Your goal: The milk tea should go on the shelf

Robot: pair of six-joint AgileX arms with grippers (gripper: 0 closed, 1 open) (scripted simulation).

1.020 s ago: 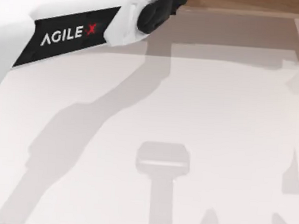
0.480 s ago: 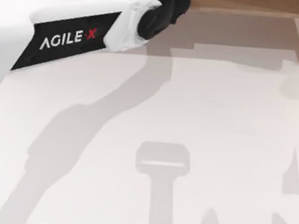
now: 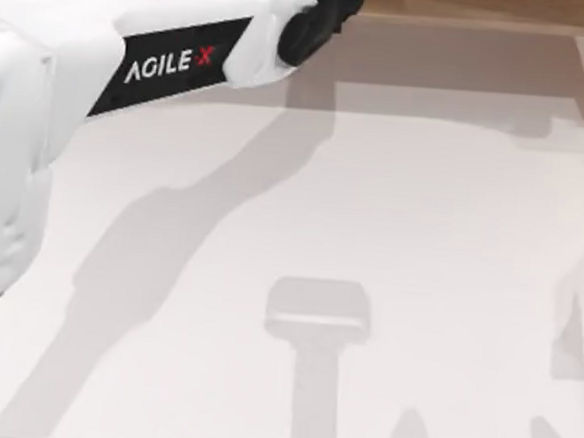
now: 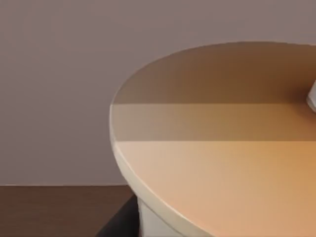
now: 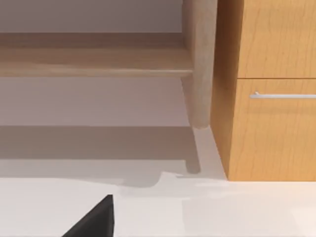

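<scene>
Milk tea [image 4: 222,163] sits right at the left hand, so near in the left wrist view that what shows is its round tan top with a cream rim and a strip of pale side below it. Beyond the hand and the cup lies the shelf's pale grey inside, with dark brown wood lower down. I cannot tell whether the left hand is clenched on the cup or released.

From above, the left arm [image 3: 173,60] reaches across the white tabletop [image 3: 421,238] from the left. The black left hand [image 3: 324,19] at its end is at the long wooden board of the shelf [image 3: 467,6], near the board's middle, and the shelf's right upright stands well off to the hand's right.

The right wrist view looks along the tabletop at the shelf board and an upright. Beside the upright stands an orange-brown cabinet [image 5: 266,123] with a metal drawer handle [image 5: 281,95]. A dark tip of the right hand [image 5: 94,219] is over the tabletop, well short of the shelf; I cannot tell its state either
</scene>
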